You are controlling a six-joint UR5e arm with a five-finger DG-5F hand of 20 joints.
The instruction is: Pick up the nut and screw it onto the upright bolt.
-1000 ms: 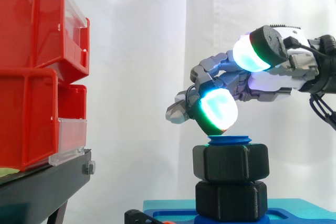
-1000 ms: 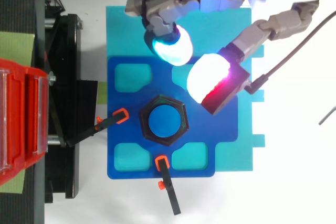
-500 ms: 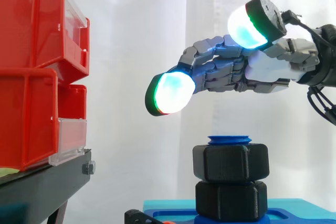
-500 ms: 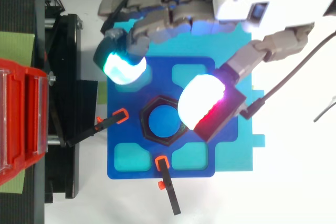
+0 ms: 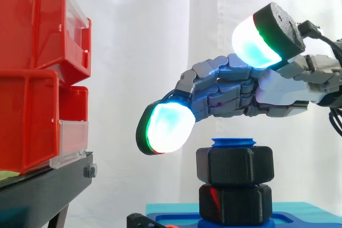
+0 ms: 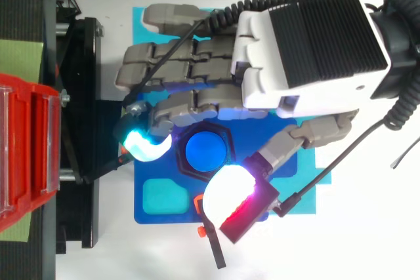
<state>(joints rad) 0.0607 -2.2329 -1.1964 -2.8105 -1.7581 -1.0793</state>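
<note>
Hand (image 5: pixel 280 86) lower now, fingers (image 5: pixel 224 94) spread loose over nut (image 5: pixel 235 165), gripping nothing.

This is a robotics lab test bench, not a home or a shop floor. I work over a blue fixture plate (image 6: pixel 157 216) bedded on a teal base (image 5: pixel 165 208), with a chunky blue bolt (image 6: pixel 207 150) standing upright at the plate's middle. A white curtain (image 5: pixel 160 52) hangs behind the plate as a plain backdrop. On the side of the plate away from my arm, red bins (image 5: pixel 32 78) with clear fronts are stacked on a black stand (image 5: pixel 43 185). Black clamp arms with orange tips (image 6: pixel 213 250) reach onto the plate's edges. Under the plate lies a white tabletop (image 6: pixel 354 240).
</note>
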